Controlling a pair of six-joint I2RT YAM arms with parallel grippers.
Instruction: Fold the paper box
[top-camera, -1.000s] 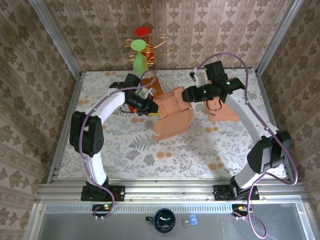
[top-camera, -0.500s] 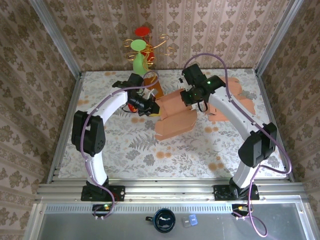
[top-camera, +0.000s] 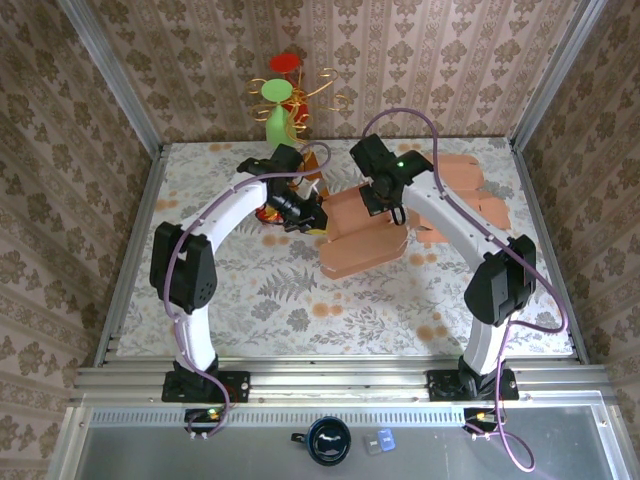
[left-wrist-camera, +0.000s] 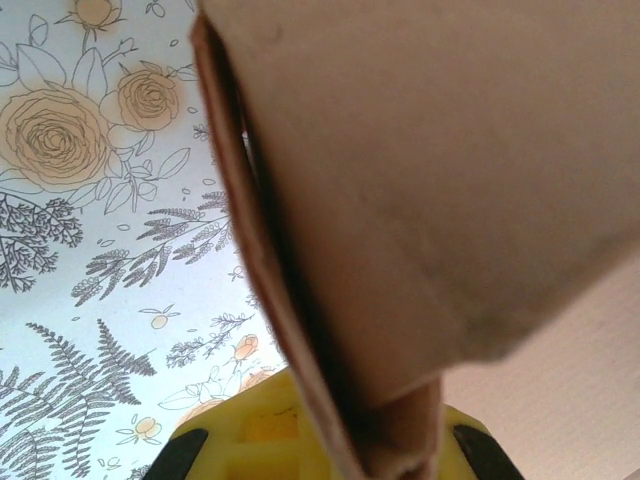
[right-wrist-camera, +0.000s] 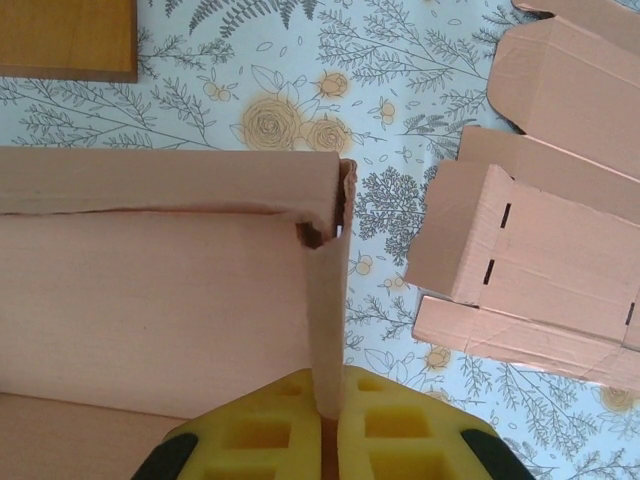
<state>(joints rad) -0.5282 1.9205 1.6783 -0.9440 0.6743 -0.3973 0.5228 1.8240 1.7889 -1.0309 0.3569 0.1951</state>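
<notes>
The paper box (top-camera: 362, 238), salmon-coloured cardboard and partly folded, is held up over the middle of the flowered table (top-camera: 250, 290). My left gripper (top-camera: 312, 216) is shut on its left edge. In the left wrist view the cardboard (left-wrist-camera: 420, 180) runs down between the yellow pads of that gripper (left-wrist-camera: 388, 445). My right gripper (top-camera: 386, 200) is closing on the box from the far side. In the right wrist view a thin upright wall of the box (right-wrist-camera: 160, 300) is between that gripper's (right-wrist-camera: 330, 410) yellow pads.
A pile of flat box blanks (top-camera: 468, 195) lies at the back right, seen close in the right wrist view (right-wrist-camera: 540, 260). A brown wooden block (top-camera: 312, 168) sits behind the left gripper. A green vase with wire ornaments (top-camera: 280, 105) stands at the back wall.
The right arm came down a little at the box and began closing on its wall. The box shifted slightly right. The left gripper kept its hold.
</notes>
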